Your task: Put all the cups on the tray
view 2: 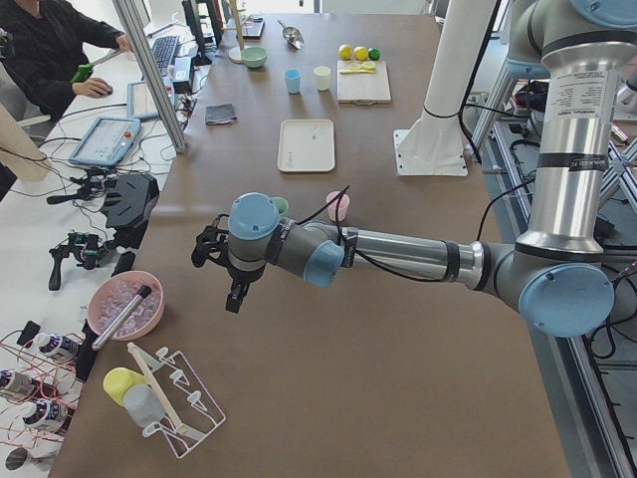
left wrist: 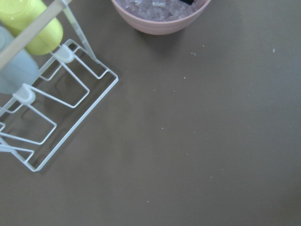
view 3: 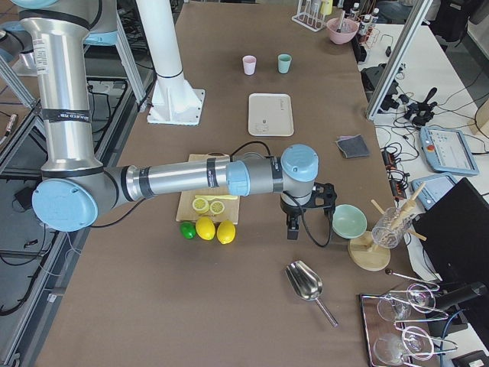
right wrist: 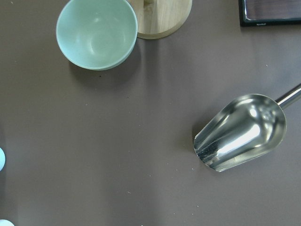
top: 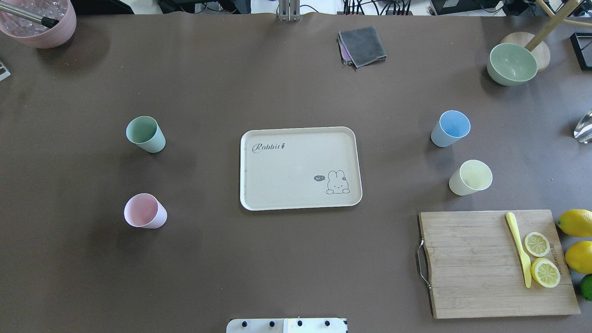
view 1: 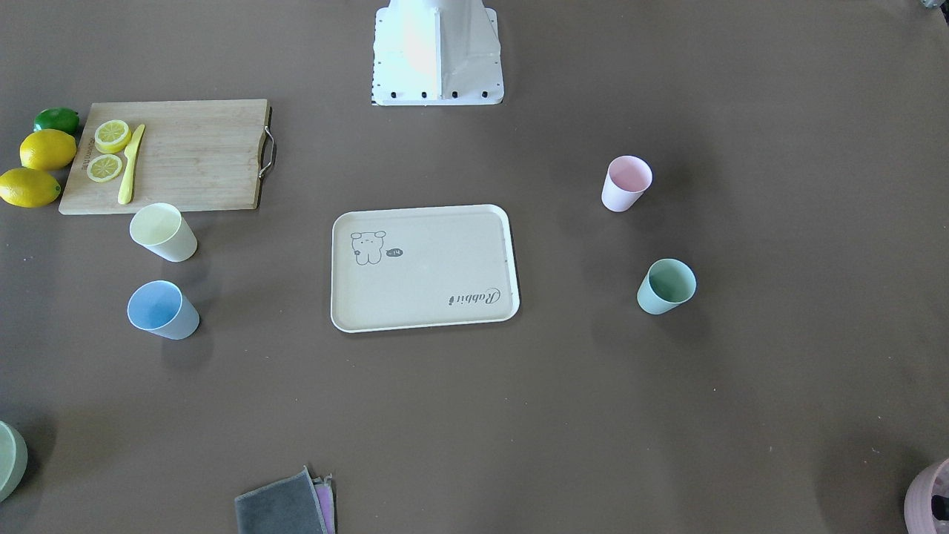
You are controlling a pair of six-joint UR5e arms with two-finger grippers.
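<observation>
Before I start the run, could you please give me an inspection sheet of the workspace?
Surface: brown table, no spills seen.
Job's things: mint green cup, pink cup, light blue cup, yellow cup upright, all off the tray.
Clutter: cutting board, green bowl, grey cloth, metal scoop, wire rack.
Grippers: left hand, right hand hover over table ends; both open.
Cables: black cable on each arm.
Surroundings: operator seated nearby.

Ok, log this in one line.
tray: bare | pink cup, green cup: robot-left | blue cup, yellow cup: robot-right | left gripper, right gripper: far off
</observation>
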